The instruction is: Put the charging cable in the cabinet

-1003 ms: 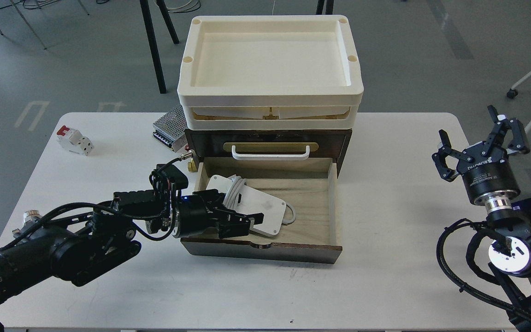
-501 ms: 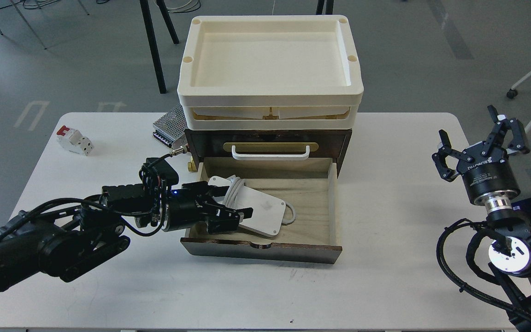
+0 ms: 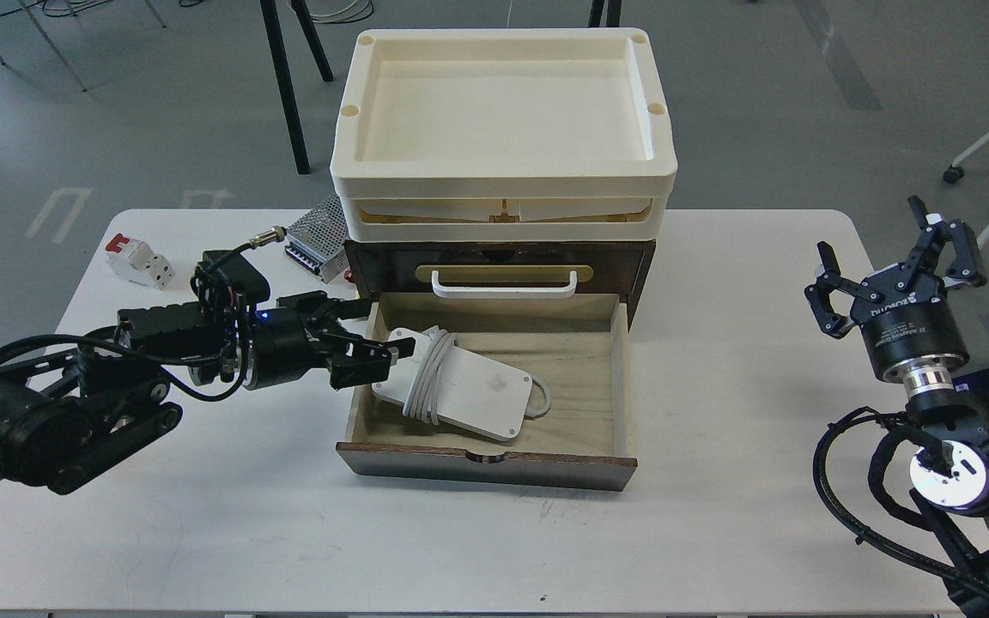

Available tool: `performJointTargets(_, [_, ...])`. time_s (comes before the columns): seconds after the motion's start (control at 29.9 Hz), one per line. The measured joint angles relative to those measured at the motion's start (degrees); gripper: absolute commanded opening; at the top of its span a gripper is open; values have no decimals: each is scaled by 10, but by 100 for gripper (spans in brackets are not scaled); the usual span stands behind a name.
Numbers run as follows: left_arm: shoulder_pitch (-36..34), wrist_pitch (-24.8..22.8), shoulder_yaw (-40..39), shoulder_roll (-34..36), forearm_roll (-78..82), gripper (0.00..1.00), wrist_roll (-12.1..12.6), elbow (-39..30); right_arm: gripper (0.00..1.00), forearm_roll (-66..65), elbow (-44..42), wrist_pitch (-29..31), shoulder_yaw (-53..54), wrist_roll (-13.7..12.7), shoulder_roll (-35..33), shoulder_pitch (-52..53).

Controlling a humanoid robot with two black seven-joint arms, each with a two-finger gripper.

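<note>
Charging cable (image 3: 458, 391) lies flat in the cabinet (image 3: 494, 360) drawer, just right of the left gripper (image 3: 374, 343). Left gripper spread open, holding nothing, fingertips over drawer's left wall. Right gripper (image 3: 889, 257) wide open, empty, well apart.

A single head-mounted camera looks forward and down over the table (image 3: 718, 532) from close range.
</note>
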Motion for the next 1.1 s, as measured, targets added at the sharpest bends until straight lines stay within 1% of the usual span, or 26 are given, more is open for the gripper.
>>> performJointTargets(0.1, [1, 5, -8, 28, -21, 100, 0, -5, 99, 0, 0, 0, 0, 0, 0, 0])
performJointTargets(0.2, [8, 21, -12, 63, -73, 100, 0, -9, 100, 0, 0, 0, 0, 0, 0, 0])
performJointTargets(0.33, [29, 40, -13, 105, -196, 100, 0, -10, 99, 0, 1, 0, 0, 0, 0, 0])
performJointTargets(0.5, [64, 45, -13, 131, -383, 100, 0, -6, 100, 0, 1, 0, -1, 0, 0, 0])
performJointTargets(0.63, [87, 44, -13, 133, -542, 100, 0, -1, 100, 0, 1, 0, 0, 0, 0, 0])
performJointTargets(0.87, [107, 38, -12, 124, -801, 100, 0, 17, 100, 0, 1, 0, -2, 0, 0, 0])
performJointTargets(0.97, [110, 37, -13, 107, -892, 100, 0, 39, 99, 0, 1, 0, -2, -1, 0, 0])
performJointTargets(1.1, [110, 29, -29, 73, -971, 100, 0, 83, 100, 0, 1, 0, -2, -1, 0, 0])
